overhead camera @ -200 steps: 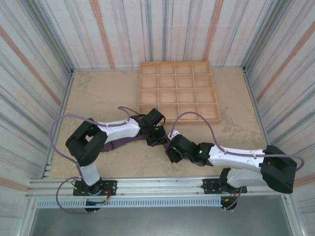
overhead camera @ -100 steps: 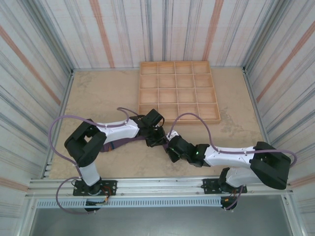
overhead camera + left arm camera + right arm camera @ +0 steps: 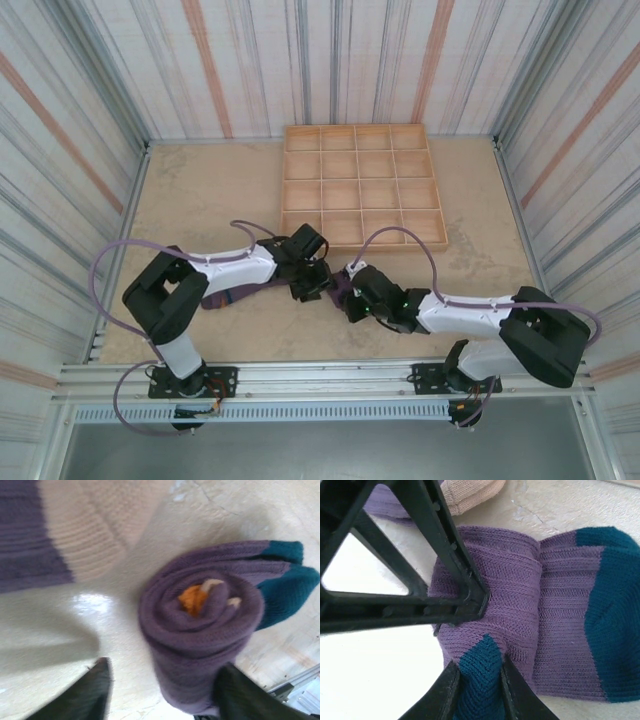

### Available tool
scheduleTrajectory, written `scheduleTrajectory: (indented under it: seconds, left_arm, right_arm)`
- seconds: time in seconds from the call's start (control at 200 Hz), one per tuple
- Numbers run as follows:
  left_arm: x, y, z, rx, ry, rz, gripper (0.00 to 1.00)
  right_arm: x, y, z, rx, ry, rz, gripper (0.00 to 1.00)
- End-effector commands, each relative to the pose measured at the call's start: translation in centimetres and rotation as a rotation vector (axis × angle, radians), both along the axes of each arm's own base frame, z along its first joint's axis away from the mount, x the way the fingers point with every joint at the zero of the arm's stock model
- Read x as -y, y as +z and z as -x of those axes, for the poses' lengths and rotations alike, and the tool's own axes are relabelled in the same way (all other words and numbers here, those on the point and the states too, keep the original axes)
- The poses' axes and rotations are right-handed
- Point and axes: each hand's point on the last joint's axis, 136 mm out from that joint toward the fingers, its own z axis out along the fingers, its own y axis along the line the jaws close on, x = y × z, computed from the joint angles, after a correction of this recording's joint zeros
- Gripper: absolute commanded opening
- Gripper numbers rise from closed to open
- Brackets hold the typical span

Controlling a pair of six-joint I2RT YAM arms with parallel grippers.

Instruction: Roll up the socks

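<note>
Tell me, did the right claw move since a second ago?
Yes. The right claw, pinching the rolled sock, dipped a little and turned slightly.

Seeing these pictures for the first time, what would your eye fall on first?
The purple sock roll, orange at its core, lies between the left gripper's spread fingers. The right gripper pinches its teal patch. From above, both arms meet mid-table before a wooden grid tray.

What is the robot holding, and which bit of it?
The right claw pinches the rolled purple sock by its teal heel. The left claw is open around the roll and is not gripping it.
</note>
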Motion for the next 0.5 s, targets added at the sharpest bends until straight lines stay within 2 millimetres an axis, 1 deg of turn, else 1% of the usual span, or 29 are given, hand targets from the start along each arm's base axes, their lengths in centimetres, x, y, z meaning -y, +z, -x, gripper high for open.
scheduleTrajectory:
  seconds: [0.0,0.08,0.1,0.13,0.14,0.155,0.26,0.361,0.496]
  left_arm:
    - [-2.0,-0.4,1.5,-0.033,-0.002,-0.063,0.71]
    - [-2.1,0.1,1.3,-0.014,0.000,-0.063,0.79]
    - [-2.1,0.1,1.3,-0.006,-0.003,-0.065,0.84]
    - [-2.2,0.3,1.2,0.005,-0.005,-0.065,0.86]
    - [-2.2,0.4,1.1,0.009,-0.007,-0.064,0.95]
    - [-2.2,0.5,1.0,0.017,-0.006,-0.066,0.98]
    - [-2.2,1.4,0.4,0.075,-0.014,-0.051,0.98]
    - [-1.3,2.5,-0.4,0.154,-0.046,0.007,0.99]
    - [-0.9,3.4,-1.4,0.234,-0.085,0.021,0.96]
  right_arm:
    - [3.4,-4.2,2.1,-0.188,-0.050,0.101,0.14]
    - [3.5,-4.5,2.0,-0.251,-0.066,0.063,0.14]
    - [3.5,-4.5,1.9,-0.265,-0.072,0.052,0.14]
    - [3.6,-4.6,1.8,-0.288,-0.083,0.039,0.14]
    - [3.6,-4.7,1.8,-0.298,-0.085,0.034,0.13]
    - [3.7,-4.7,1.7,-0.309,-0.090,0.026,0.13]
    - [3.8,-5.3,1.5,-0.407,-0.125,-0.036,0.12]
    - [3.9,-5.8,1.3,-0.492,-0.159,-0.097,0.10]
    - [3.9,-5.6,0.9,-0.562,-0.191,-0.215,0.10]
